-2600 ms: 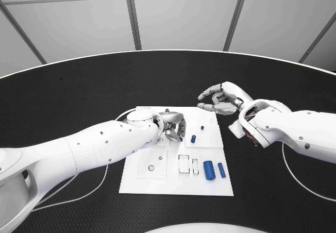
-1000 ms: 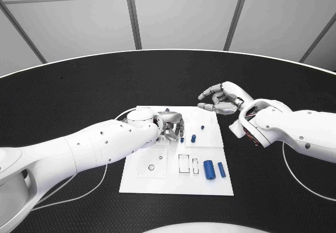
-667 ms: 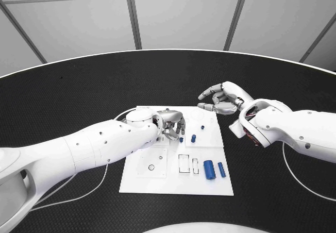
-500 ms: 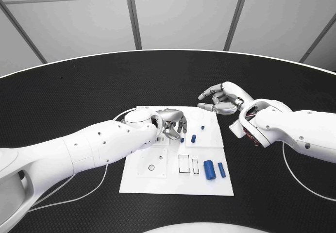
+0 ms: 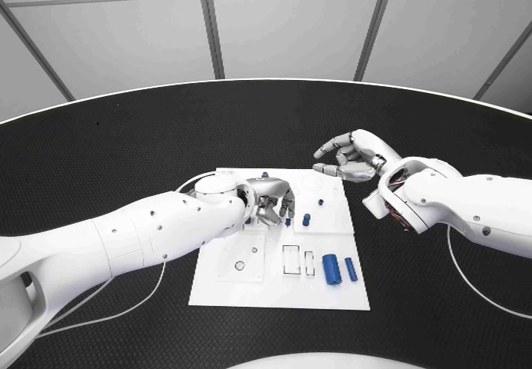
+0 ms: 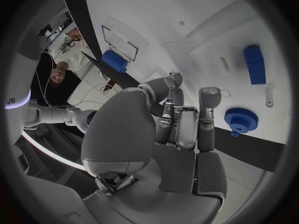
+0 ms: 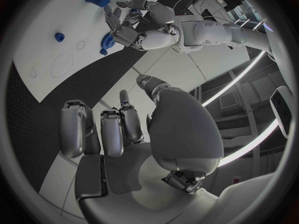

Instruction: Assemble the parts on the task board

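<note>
Black tabletop spreads under both arms, with the white task board lying flat at its middle. Over the board's far half hangs the left hand, palm down, fingers apart and holding a small blue piece at its fingertips. Just beyond its fingertips in the left wrist view stands a small blue gear on the board, close to the fingers but not gripped. A blue block stands just to the outer side of that hand, and a smaller blue peg stands a little farther out, toward the right hand. Well back from the left hand, off to its right, lie a thick blue cylinder and a thinner blue rod, side by side on the board's near part.

Off the board's far corner floats the right hand, above the black table, its fingers loosely curled and separated, with nothing in them.
</note>
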Tool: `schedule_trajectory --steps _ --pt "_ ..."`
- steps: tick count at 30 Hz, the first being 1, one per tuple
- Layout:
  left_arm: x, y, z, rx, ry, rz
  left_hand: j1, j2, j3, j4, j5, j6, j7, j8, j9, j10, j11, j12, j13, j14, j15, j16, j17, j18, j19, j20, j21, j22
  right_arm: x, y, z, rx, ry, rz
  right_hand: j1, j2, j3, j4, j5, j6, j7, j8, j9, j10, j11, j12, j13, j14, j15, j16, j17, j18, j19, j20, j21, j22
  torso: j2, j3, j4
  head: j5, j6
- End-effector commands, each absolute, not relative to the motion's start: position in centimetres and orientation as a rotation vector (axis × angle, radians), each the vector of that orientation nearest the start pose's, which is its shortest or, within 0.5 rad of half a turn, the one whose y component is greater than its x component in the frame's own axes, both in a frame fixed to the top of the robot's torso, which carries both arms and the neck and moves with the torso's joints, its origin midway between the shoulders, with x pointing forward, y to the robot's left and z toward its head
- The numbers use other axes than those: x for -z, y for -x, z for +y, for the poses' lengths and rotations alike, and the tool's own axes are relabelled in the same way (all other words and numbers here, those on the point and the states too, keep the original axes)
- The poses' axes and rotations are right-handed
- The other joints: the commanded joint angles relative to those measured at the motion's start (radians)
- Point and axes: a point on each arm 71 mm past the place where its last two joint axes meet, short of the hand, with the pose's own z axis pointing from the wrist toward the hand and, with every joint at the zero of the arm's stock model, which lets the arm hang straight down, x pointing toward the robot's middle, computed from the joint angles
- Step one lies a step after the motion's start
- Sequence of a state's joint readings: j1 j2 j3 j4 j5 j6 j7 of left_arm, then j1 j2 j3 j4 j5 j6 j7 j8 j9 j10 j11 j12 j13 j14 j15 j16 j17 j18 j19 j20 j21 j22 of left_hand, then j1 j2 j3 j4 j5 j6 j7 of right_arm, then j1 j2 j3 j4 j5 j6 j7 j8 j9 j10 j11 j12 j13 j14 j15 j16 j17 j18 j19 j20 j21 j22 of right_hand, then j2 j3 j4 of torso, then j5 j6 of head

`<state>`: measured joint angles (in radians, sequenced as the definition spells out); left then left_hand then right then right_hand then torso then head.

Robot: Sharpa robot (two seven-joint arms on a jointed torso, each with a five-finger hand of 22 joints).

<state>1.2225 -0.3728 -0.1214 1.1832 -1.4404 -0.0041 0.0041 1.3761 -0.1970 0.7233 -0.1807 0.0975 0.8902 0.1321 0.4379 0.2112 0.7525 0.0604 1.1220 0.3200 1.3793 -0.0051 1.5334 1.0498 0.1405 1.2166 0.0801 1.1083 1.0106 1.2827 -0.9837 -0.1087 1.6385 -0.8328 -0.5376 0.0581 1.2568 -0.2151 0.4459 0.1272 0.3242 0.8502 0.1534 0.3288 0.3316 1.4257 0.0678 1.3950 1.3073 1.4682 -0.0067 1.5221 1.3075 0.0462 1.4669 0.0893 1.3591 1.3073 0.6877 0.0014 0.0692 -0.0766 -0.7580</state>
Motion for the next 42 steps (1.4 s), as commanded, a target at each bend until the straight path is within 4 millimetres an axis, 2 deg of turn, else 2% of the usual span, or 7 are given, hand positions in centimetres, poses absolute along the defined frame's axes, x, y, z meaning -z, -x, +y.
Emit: schedule_trajectory --steps 1,14,34,38,42 --pt "23.02 -50.23 3.8 0.812 -0.526 1.94 0.008 0.001 0.012 -0.002 0.005 0.01 -0.001 0.0 0.002 0.008 -0.001 -0.006 -0.002 0.005 -0.005 0.006 0.003 0.01 0.003 -0.002 -0.001 -0.002 15.38 -47.19 -24.63 -0.926 -0.43 1.534 -0.005 0.007 0.001 0.006 0.007 0.006 -0.002 0.004 -0.001 0.004 -0.004 0.006 0.092 0.08 -0.007 -0.001 0.168 0.009 0.025 -0.004 0.003 0.058 0.001 0.0002 0.0003 0.0 0.0" --pt "23.06 -50.36 3.71 0.815 -0.535 1.937 0.005 0.001 0.022 -0.004 0.003 0.014 -0.001 0.0 0.003 0.016 -0.002 -0.001 0.0 0.011 -0.005 0.009 0.021 0.01 0.002 -0.003 0.003 0.002 15.39 -47.2 -24.58 -0.927 -0.429 1.535 -0.005 0.007 0.002 0.007 0.007 0.006 -0.002 0.006 -0.003 0.006 -0.005 0.008 0.093 0.08 -0.008 -0.001 0.169 0.009 0.026 -0.005 0.003 0.059 0.001 0.0005 0.0004 -0.001 0.001" --pt "23.25 -50.44 3.68 0.789 -0.551 1.955 -0.015 -0.002 0.025 0.004 -0.002 0.024 -0.001 0.002 0.005 0.022 -0.004 0.008 0.005 0.012 -0.006 0.011 0.027 0.011 -0.005 -0.002 -0.001 -0.004 15.39 -47.18 -24.6 -0.927 -0.43 1.535 -0.005 0.007 0.002 0.007 0.007 0.006 -0.002 0.006 -0.003 0.006 -0.005 0.008 0.093 0.08 -0.008 -0.001 0.169 0.009 0.026 -0.005 0.003 0.059 0.001 0.0001 0.0006 -0.002 -0.003" --pt "23.22 -50.39 3.65 0.791 -0.552 1.953 -0.027 -0.007 0.018 0.009 -0.004 0.024 -0.001 0.002 0.006 0.022 -0.005 0.012 0.008 0.011 -0.006 0.012 0.027 0.011 -0.007 -0.002 -0.002 -0.005 15.39 -47.17 -24.61 -0.926 -0.43 1.535 -0.005 0.007 0.002 0.007 0.007 0.006 -0.002 0.006 -0.003 0.006 -0.005 0.008 0.093 0.08 -0.008 -0.001 0.169 0.009 0.026 -0.005 0.003 0.059 0.001 -0.0003 0.0007 -0.002 -0.003" --pt "23.19 -50.39 3.65 0.791 -0.544 1.951 -0.06 -0.024 -0.025 0.027 -0.007 0.02 -0.003 -0.001 0.008 0.014 -0.007 0.028 0.019 0.012 -0.006 0.013 0.031 0.011 -0.01 0.0 -0.01 -0.012 15.39 -47.17 -24.61 -0.926 -0.43 1.535 -0.005 0.007 0.002 0.007 0.007 0.006 -0.002 0.006 -0.003 0.006 -0.005 0.008 0.093 0.08 -0.008 -0.001 0.169 0.009 0.026 -0.005 0.003 0.059 0.001 0.0 0.0002 -0.001 -0.004"
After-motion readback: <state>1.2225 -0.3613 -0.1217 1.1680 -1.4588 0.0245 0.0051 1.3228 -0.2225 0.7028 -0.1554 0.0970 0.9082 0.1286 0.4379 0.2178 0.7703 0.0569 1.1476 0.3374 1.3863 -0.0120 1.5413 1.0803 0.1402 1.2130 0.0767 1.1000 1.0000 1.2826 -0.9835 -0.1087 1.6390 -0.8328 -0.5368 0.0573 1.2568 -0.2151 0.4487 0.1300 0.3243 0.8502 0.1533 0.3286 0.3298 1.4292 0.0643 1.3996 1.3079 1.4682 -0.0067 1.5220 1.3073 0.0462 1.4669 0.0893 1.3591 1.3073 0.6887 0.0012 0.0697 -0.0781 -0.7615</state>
